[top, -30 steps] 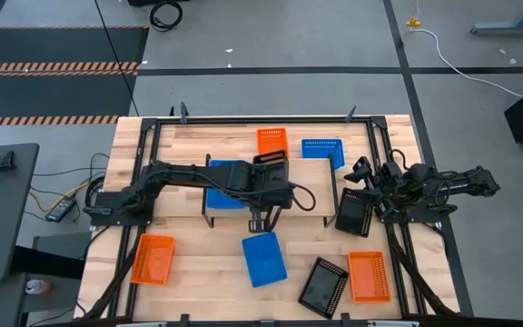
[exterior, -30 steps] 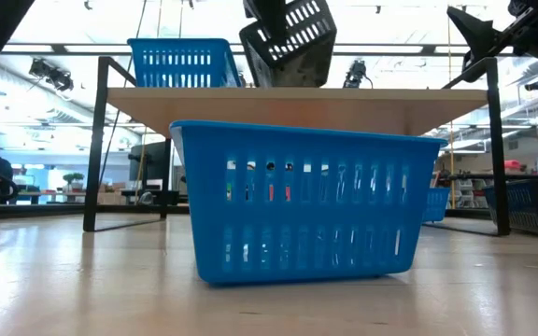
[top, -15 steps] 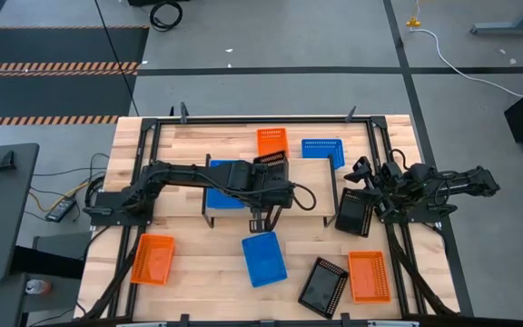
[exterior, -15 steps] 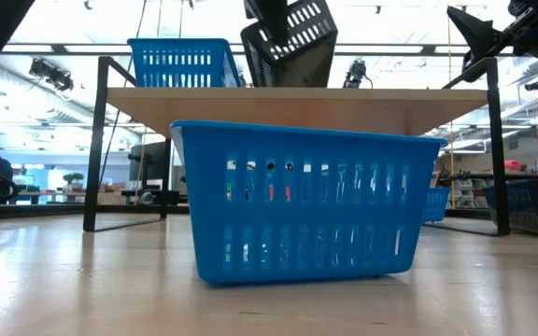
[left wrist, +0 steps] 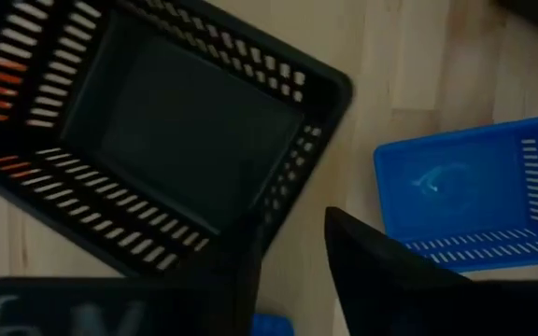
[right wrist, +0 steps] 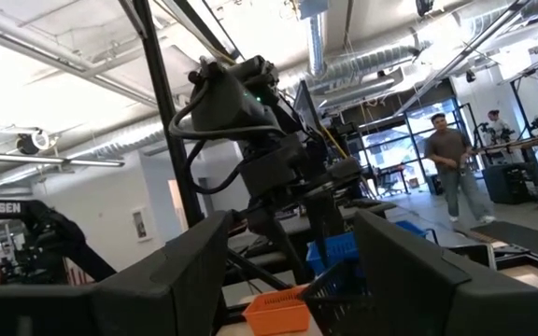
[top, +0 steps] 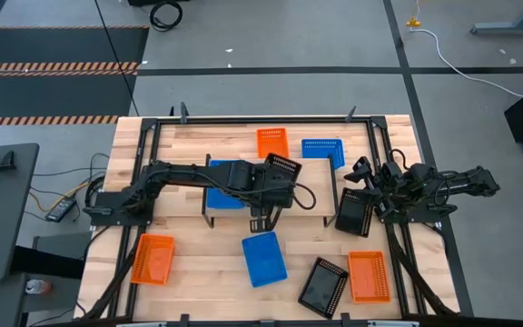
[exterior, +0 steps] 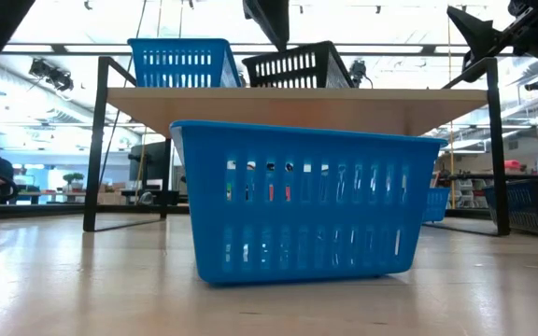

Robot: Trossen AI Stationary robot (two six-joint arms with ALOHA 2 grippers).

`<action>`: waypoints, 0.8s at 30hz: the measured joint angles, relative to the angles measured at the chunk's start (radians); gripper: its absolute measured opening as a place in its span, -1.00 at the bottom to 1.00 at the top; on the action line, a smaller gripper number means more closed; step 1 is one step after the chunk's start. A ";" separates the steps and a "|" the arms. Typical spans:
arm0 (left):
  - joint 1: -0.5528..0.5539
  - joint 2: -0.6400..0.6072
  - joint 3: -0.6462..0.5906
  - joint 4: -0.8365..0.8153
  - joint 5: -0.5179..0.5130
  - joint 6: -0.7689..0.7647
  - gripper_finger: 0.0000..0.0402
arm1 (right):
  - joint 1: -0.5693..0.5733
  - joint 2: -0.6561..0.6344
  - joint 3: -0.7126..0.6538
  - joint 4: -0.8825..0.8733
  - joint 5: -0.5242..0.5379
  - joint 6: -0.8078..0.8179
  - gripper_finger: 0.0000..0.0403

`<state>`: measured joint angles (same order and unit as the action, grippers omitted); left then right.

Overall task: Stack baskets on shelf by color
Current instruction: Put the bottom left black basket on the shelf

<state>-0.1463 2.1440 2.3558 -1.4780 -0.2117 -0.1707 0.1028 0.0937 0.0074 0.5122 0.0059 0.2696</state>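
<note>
A black basket [top: 282,166] [exterior: 297,65] stands level with its bottom on the shelf [top: 311,186] [exterior: 297,101], near the shelf's middle. My left gripper [top: 269,176] [left wrist: 288,280] hangs open just above the basket's left rim, one finger on either side of a corner [left wrist: 278,215]; no touch shows. A blue basket [top: 223,193] [exterior: 183,63] sits on the shelf's left part, half hidden by my left arm. My right gripper [top: 360,171] [right wrist: 292,271] waits open at the table's right side, pointing upward.
On the table lie an orange basket [top: 272,141] and a blue one [top: 322,152] behind the shelf, and a black one [top: 354,213] to its right. In front are a blue one [top: 264,259], a black one [top: 323,286] and two orange ones [top: 369,275], [top: 152,259].
My left gripper has opened and let go of the black basket without moving. The basket, which hung tilted from the fingers above the shelf, has dropped and now stands level on the shelf, a little farther right.
</note>
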 joint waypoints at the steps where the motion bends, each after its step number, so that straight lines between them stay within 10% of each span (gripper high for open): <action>1: 0.004 -0.002 0.000 0.000 0.000 0.000 -0.33 | 0.000 0.000 0.000 0.000 0.000 0.001 0.19; 24: 0.012 -0.306 -0.003 0.221 -0.135 0.108 -0.47 | 0.000 0.000 0.000 0.002 0.004 -0.037 0.19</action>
<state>-0.1344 1.8381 2.3524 -1.2569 -0.3470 -0.0631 0.1028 0.0937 0.0074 0.5140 0.0097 0.2331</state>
